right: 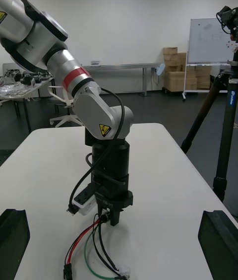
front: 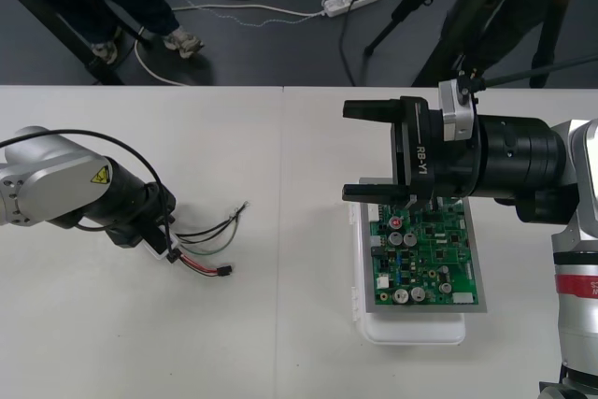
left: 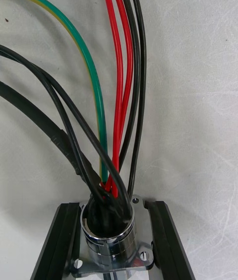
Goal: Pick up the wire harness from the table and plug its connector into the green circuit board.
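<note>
The wire harness (front: 201, 248) lies on the table at the left, its thin wires fanning right and its small black plug (front: 224, 271) resting on the surface. My left gripper (front: 168, 251) is down at the table and shut on the harness's round metal socket (left: 109, 230). Red, green and black wires (left: 116, 61) run out of the socket away from the fingers (left: 62, 240). My right gripper (front: 348, 151) hovers open above the far left corner of the green circuit board (front: 425, 259), with nothing between its fingers (right: 12, 240). The right wrist view faces the left gripper (right: 111, 210) and the plug (right: 67, 272).
The board sits on a white base (front: 411, 332) at the right of the table. A seam in the table (front: 283, 231) runs between the harness and the board. Bare tabletop lies between the two grippers.
</note>
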Tool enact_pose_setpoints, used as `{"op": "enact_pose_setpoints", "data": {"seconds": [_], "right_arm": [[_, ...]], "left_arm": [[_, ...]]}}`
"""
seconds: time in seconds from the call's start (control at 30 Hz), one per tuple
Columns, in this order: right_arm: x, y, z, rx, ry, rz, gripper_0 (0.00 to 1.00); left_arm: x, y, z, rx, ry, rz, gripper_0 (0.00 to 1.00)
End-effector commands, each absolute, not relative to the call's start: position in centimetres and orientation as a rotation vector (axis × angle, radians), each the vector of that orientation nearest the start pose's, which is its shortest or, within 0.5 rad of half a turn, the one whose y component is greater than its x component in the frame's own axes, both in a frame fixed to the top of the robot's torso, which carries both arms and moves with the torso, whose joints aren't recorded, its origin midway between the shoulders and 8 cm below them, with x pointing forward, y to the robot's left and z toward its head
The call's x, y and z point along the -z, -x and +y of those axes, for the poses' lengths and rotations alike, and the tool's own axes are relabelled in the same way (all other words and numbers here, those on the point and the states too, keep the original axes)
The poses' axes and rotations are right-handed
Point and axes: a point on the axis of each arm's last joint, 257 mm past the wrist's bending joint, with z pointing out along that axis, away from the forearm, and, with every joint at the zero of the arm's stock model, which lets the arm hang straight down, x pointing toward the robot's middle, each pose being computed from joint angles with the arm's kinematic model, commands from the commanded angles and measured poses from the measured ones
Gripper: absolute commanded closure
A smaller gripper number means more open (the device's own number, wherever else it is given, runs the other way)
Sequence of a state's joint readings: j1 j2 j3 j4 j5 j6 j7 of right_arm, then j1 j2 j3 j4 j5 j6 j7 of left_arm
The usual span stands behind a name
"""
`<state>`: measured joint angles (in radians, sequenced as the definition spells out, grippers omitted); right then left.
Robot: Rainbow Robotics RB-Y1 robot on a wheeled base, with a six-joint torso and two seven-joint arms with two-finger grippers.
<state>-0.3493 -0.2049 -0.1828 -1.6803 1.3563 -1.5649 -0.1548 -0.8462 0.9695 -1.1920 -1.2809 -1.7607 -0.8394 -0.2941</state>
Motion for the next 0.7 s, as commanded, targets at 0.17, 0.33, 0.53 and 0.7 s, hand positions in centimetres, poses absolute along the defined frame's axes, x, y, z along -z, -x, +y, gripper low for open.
{"op": "enact_pose_setpoints", "data": {"seconds": [0.17,0.33,0.53,0.7], "right_arm": [[4.6,-37.4,-3.3,-0.947,1.277,0.923,0.0],[4.6,-37.5,-3.4,-0.952,1.274,0.928,0.0],[4.9,-37.6,-3.7,-0.937,1.286,0.94,0.0],[4.9,-37.6,-3.6,-0.938,1.289,0.936,0.0]], "left_arm": [[36.0,-48.7,26.1,0.365,3.193,-1.194,1.0],[35.7,-48.8,25.7,0.353,3.201,-1.215,1.0],[34.6,-48.3,25.6,0.268,3.182,-1.261,1.0],[34.0,-47.9,25.8,0.23,3.174,-1.284,1.0]]}}
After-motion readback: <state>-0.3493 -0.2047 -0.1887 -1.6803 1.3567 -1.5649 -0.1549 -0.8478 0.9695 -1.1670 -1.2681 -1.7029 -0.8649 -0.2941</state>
